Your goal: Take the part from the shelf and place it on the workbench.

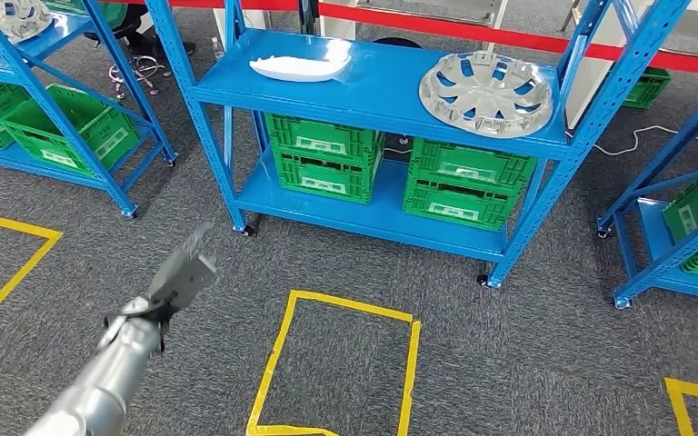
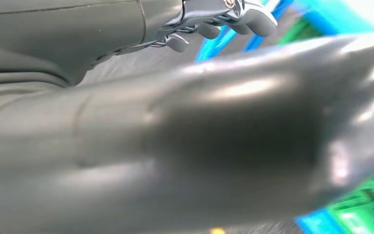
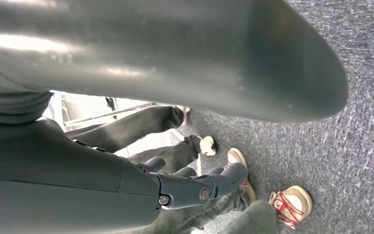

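Left hand (image 1: 184, 270) is up, fingers loosely spread, holding nothing; right hand (image 3: 195, 185) hangs empty, fingers slightly curled, near people's shoes (image 3: 292, 204). Well ahead and above the left hand, the hubcap (image 1: 486, 92) lies on the blue shelf (image 1: 373, 95). Risk: clipping the shelf's upright or knocking the white part (image 1: 298, 65).

Blue shelf (image 1: 363, 91) bearing white part (image 1: 300, 65) and silver wheel cover (image 1: 485, 93), well apart.
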`<move>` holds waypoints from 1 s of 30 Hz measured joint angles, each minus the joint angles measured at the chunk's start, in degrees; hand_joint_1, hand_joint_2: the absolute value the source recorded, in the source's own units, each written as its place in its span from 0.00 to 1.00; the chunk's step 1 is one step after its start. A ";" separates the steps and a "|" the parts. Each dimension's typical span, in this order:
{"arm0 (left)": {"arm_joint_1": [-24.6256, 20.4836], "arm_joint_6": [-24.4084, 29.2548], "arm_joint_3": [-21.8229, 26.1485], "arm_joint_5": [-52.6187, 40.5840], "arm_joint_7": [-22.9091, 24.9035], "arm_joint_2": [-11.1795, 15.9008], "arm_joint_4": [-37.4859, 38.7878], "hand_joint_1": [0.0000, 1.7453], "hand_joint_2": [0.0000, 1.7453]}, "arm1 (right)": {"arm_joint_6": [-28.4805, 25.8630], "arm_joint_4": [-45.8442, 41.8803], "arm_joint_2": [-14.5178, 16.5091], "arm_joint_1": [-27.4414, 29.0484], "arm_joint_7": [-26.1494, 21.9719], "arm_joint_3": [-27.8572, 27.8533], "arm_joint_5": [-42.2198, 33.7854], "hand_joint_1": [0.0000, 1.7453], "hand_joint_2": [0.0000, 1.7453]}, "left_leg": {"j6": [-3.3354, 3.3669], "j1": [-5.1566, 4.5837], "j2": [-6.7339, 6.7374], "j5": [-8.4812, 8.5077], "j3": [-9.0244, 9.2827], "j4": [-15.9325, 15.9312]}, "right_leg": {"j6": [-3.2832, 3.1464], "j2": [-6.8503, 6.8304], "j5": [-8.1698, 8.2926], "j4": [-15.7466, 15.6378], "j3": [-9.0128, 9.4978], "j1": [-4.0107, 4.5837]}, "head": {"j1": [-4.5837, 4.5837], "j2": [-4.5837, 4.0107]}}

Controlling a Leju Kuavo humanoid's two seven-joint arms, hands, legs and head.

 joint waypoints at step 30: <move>-27.17 -17.61 -29.12 -4.39 -1.63 6.44 -41.69 0.00 0.00 | 0.05 1.75 1.50 -1.54 -0.01 -11.16 6.40 0.00 0.00 | -0.01 -0.01 -0.02 0.01 -0.01 0.00 | 0.00 -0.02 -0.01 0.14 0.00 0.00 | -0.01 -0.01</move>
